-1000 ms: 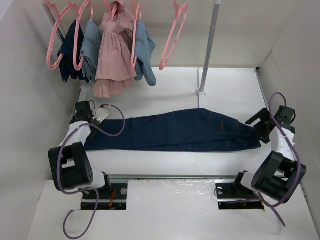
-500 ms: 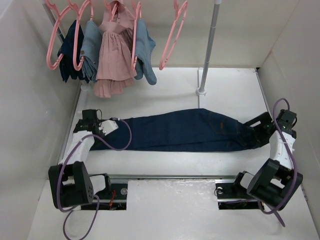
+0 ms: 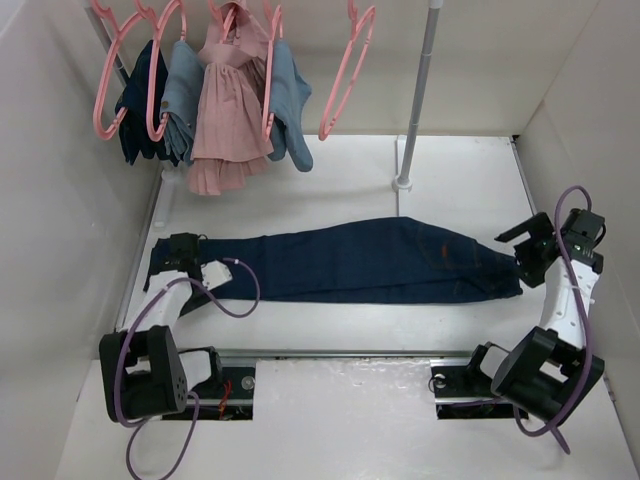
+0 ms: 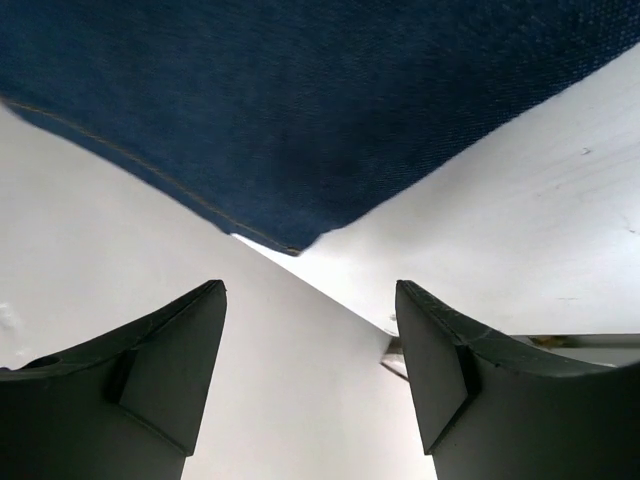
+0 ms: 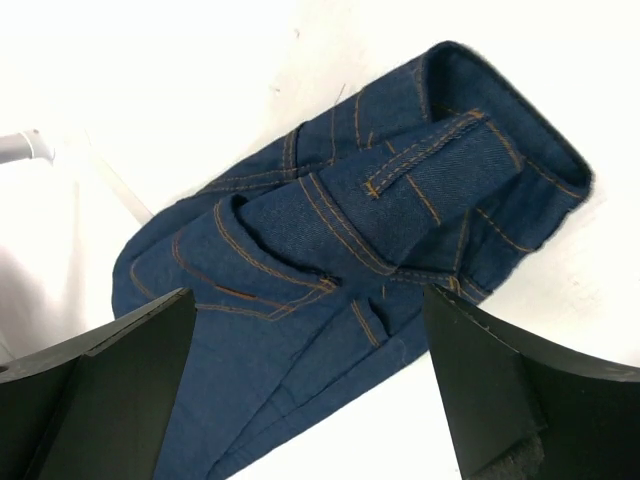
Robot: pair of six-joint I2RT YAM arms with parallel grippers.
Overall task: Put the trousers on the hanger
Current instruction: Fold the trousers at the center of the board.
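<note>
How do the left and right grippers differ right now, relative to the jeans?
The left gripper sits at the leg-hem end of the trousers; the right gripper sits at the waistband end. The left wrist view shows only a hem corner ahead of the gripper, not between its fingers; the right wrist view shows the folded waistband framed between that gripper's fingers. Shared: both grippers are open and hold nothing.

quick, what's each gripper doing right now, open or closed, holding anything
Left gripper: open, holding nothing, just short of the trousers' hem.
Right gripper: open, holding nothing, above the trousers' waistband end.
</note>
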